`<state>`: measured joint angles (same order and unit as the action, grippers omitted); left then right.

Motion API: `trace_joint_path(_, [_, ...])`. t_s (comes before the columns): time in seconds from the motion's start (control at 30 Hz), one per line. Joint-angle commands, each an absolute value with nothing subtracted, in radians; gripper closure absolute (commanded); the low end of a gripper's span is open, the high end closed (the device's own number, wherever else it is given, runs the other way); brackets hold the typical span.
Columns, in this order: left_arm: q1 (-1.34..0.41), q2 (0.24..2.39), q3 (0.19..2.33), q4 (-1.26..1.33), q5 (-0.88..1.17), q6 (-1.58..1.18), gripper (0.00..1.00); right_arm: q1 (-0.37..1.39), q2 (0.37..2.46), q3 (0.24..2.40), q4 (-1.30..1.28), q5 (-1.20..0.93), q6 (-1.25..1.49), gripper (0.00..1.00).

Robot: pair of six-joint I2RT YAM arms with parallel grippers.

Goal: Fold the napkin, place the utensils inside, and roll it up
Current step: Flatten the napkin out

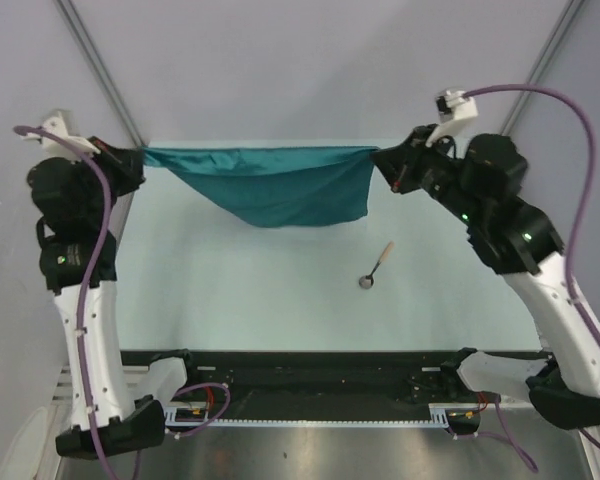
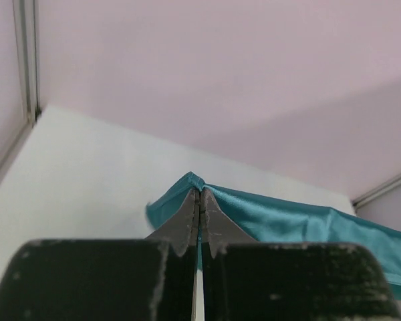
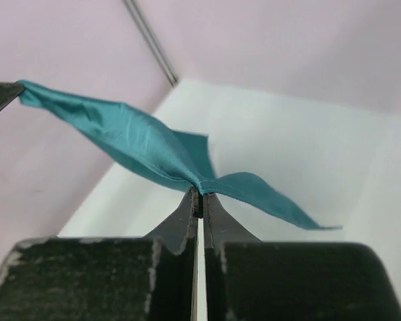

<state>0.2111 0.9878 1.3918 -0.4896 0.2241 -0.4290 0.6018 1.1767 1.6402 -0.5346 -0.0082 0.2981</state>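
The teal napkin hangs stretched above the table between both arms, its top edge taut and the rest sagging down toward the middle. My left gripper is shut on the napkin's left corner. At the other end my right gripper is shut on the right corner, with cloth spreading to both sides of the fingertips. The spoon lies on the table below and right of the napkin, metal bowl toward the near side, tan handle pointing away. Neither gripper touches it.
The pale table is bordered by a black rail at its near edge. Grey walls with metal corner struts close the back and sides. Purple cables run along both arms.
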Motion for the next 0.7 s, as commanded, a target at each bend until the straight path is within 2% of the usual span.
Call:
trace_joint_path(0.0, [0.218, 0.917, 1.642, -0.589, 0.212, -0.419, 1.0, 0.681, 1.068, 1.772, -0.604, 0.098, 0.2, 1.0])
trace_joint_path(0.1, [0.219, 0.914, 1.779, -0.679, 0.201, -0.396, 1.0, 0.736, 1.025, 1.842, -0.615, 0.127, 0.183, 1.0])
trace_joint_path(0.23, [0.218, 0.919, 1.829, -0.695, 0.232, -0.402, 1.0, 0.738, 1.011, 1.836, -0.581, 0.172, 0.156, 1.0])
trace_joint_path(0.43, [0.218, 1.002, 1.694, -0.611, 0.324, -0.428, 1.0, 0.718, 1.15, 1.806, -0.557, 0.253, 0.115, 1.0])
trace_joint_path(0.67, [0.218, 1.114, 1.549, -0.512, 0.364, -0.417, 1.0, 0.589, 1.288, 1.77, -0.514, 0.146, 0.141, 1.0])
